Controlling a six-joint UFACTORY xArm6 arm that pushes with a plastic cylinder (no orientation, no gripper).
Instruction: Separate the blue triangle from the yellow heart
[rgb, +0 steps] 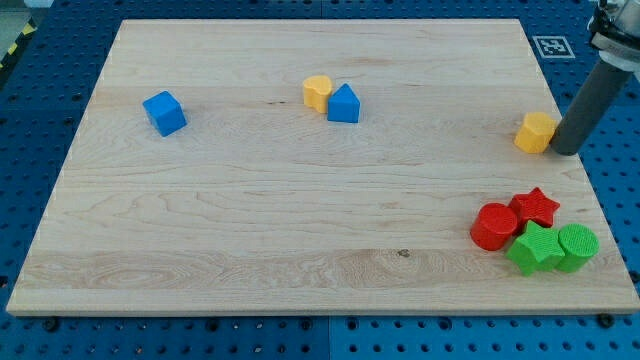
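Note:
The blue triangle (343, 104) sits near the top middle of the wooden board, touching the yellow heart (317, 92) on its left. My tip (566, 150) is far off at the view's right edge of the board, right beside a yellow hexagon block (536, 132). The rod rises dark and slanted toward the view's top right corner.
A blue cube (164, 112) lies at the upper left. At the lower right a red cylinder (493, 226), a red star (536, 207), a green star (535, 248) and a green cylinder (577, 246) are clustered. The wooden board (250, 220) lies on a blue perforated table.

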